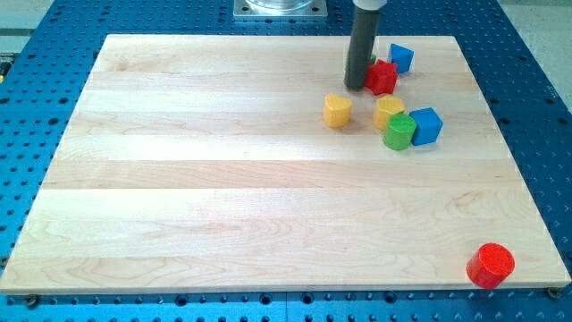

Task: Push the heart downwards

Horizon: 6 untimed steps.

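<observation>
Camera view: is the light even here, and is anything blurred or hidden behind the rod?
Camera view: soft, even light, short shadows, no strong glare on the board. Blocks look sharp. My tip sits left of the red block; the rod hides a green piece behind it.

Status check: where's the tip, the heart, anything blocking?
My tip behind yellow heart, beside red block. No contact yet. Nothing below heart.

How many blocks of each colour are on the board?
Red: 2, a star-like block and a cylinder
Yellow: 2, a heart and another block
Blue: 2, a top block and a cube
Green: 2, a cylinder and a piece behind the rod
Total: 8
</observation>
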Each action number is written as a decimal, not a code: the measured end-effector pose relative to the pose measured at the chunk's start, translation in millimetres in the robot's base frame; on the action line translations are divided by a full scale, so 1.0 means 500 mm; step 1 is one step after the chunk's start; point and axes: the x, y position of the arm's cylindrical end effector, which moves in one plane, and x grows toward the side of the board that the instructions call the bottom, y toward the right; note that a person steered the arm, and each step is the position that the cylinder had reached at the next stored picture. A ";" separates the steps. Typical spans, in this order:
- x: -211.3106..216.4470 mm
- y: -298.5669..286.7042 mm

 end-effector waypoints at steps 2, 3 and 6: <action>-0.002 0.014; -0.005 -0.036; -0.133 -0.056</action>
